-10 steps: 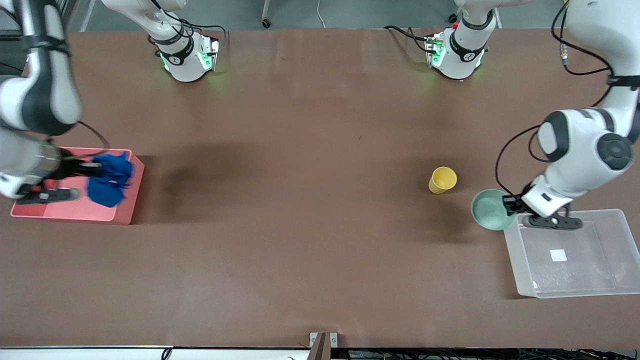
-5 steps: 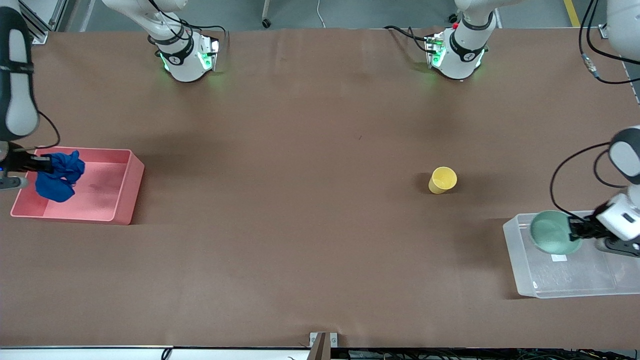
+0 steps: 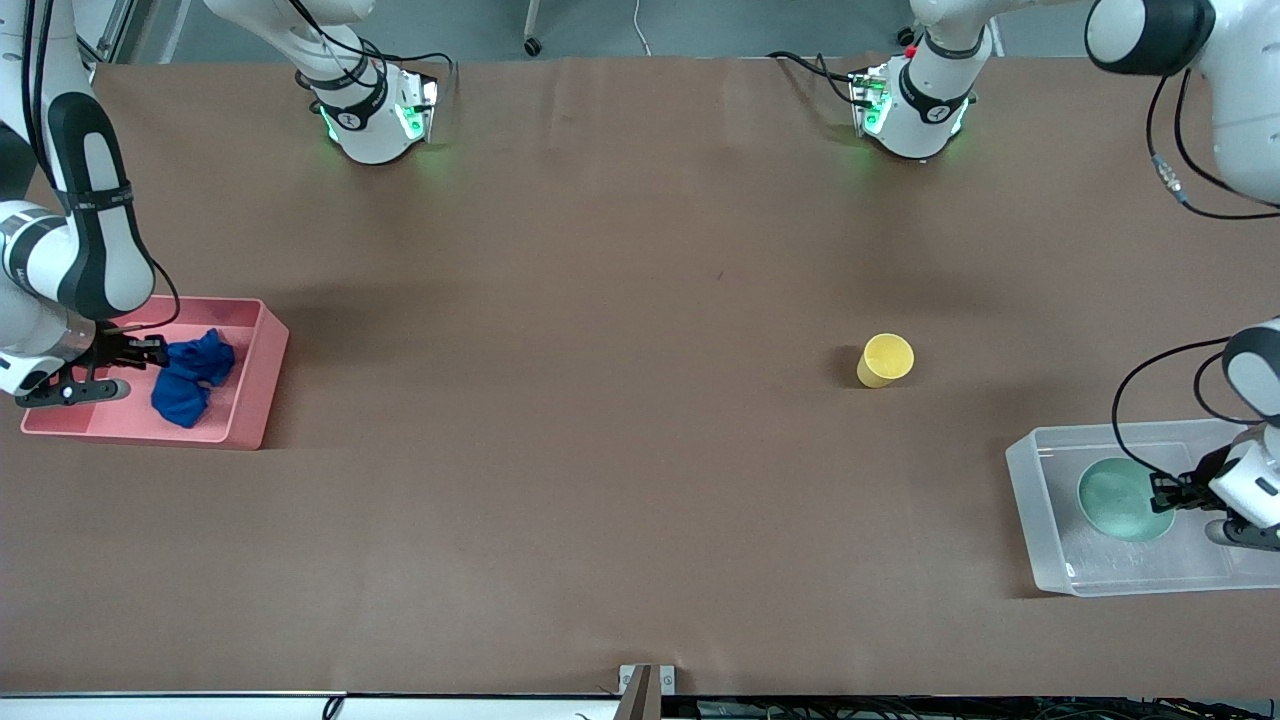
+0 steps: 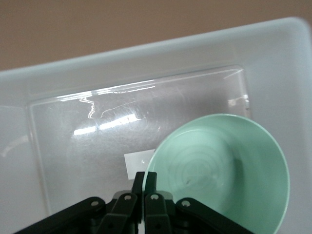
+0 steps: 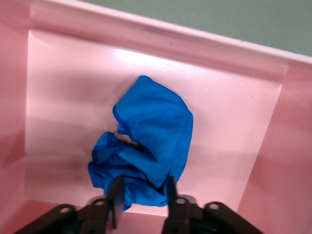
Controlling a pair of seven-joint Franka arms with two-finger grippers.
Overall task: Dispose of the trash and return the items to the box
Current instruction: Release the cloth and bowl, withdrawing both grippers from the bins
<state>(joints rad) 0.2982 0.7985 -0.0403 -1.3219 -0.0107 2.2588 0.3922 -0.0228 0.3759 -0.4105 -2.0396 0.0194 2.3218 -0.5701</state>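
Note:
The blue cloth wad [image 3: 188, 378] lies in the pink bin [image 3: 262, 385] at the right arm's end of the table. My right gripper [image 3: 150, 352] is open right over it; in the right wrist view the fingers [image 5: 115, 195] stand apart on either side of the cloth [image 5: 151, 136]. My left gripper [image 3: 1165, 492] is shut on the rim of the mint-green bowl [image 3: 1125, 498], held above the clear box [image 3: 1028, 520]. The left wrist view shows the bowl [image 4: 224, 165] over the box's floor, beside the white label [image 4: 135, 163]. The yellow cup [image 3: 885, 360] stands on the table.
The two arm bases [image 3: 375, 110] [image 3: 915, 105] stand at the table's edge farthest from the front camera. The brown table spreads bare between the pink bin and the cup. The clear box's walls [image 4: 146, 48] are below the left gripper.
The right gripper has carried the cloth lower into the pink bin and opened. The left gripper has carried the bowl across to over the clear box.

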